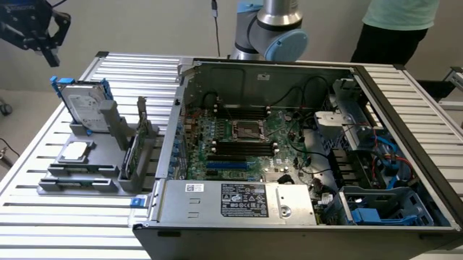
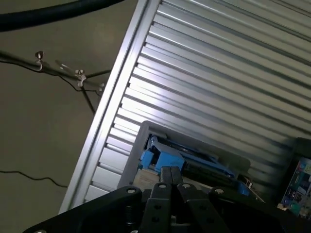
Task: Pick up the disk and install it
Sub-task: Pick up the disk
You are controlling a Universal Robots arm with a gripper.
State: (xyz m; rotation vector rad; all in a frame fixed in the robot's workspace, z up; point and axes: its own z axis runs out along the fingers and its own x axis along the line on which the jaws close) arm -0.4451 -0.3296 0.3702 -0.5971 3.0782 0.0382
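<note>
Gripper (image 2: pixel 170 173): closed, holding nothing | disk (image 1: pixel 84 105): upright in rack (image 1: pixel 78 182), beneath gripper, apart | table (image 1: pixel 65 219): under both.

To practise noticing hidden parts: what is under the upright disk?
A grey holder on the slatted table carries the disk. The holder's post covers the disk's lower right corner, but most of its lower edge can be seen, standing in the holder's base.
</note>
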